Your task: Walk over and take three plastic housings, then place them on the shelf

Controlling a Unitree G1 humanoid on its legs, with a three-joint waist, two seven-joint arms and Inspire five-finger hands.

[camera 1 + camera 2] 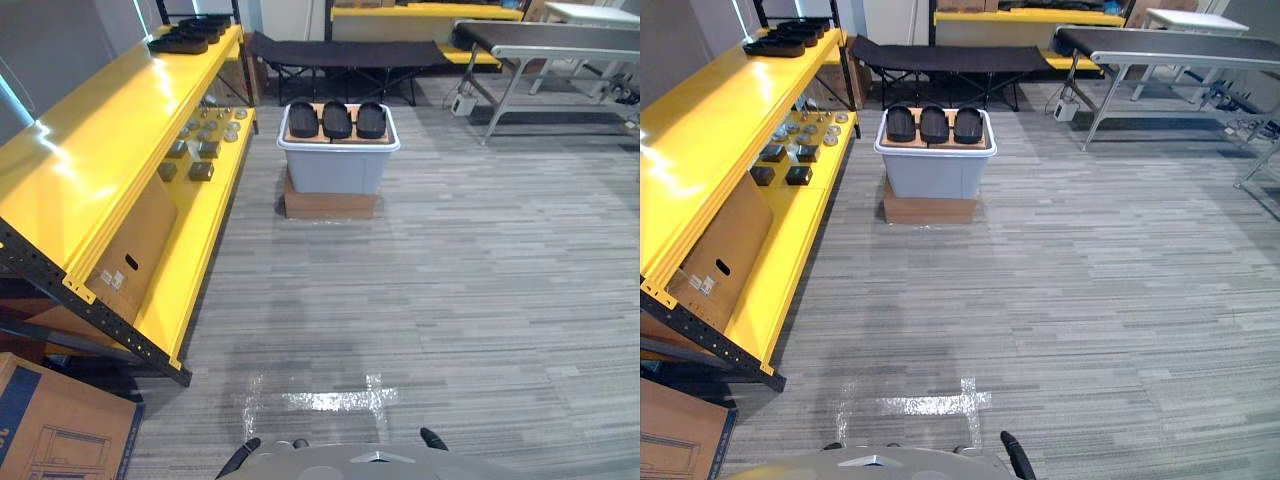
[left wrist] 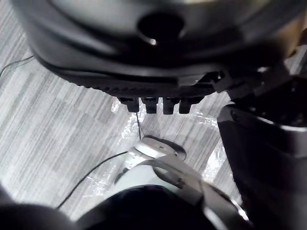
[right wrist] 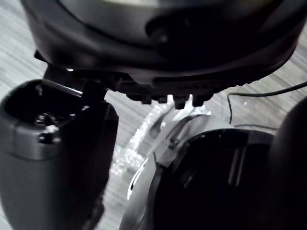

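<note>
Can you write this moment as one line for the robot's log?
stage: standing off | housings: three atop grey bin ahead | shelf: left side | left hand, right hand: no housing

A: Colour of the plastic housings (image 1: 337,119)?
B: Black, all three. The bin (image 1: 338,165) carrying them is pale grey-blue with a lighter rim. The box (image 1: 330,205) beneath it is plain brown cardboard.
A: Shelf (image 1: 100,150)?
B: Glossy yellow boards, black frame.
A: Floor (image 1: 480,280)?
B: Grey carpet, fine streaks of light and dark grey. One white tape cross (image 1: 335,400).
</note>
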